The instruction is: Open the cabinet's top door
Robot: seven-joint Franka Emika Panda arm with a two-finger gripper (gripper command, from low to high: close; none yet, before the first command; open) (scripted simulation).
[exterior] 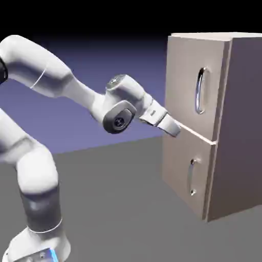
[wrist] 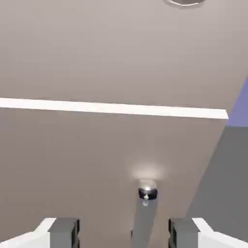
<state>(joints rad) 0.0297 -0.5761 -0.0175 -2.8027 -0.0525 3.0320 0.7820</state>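
The tall, boxy beige cabinet (exterior: 233, 123) stands at three o'clock in the exterior view, both doors closed. Its larger beige top door panel (exterior: 187, 77), with a long curved silver loop handle (exterior: 199, 91), sits above the shorter beige lower door panel (exterior: 176, 158), whose small silver handle (exterior: 192, 177) lies at four o'clock. The white jointed arm (exterior: 82, 92) reaches in from nine o'clock, its claw (wrist: 124, 233) near the seam between the panels and pointing down toward four o'clock. In the hand view the claw is spread, its grey tips well apart, the lower handle showing at six o'clock between them.
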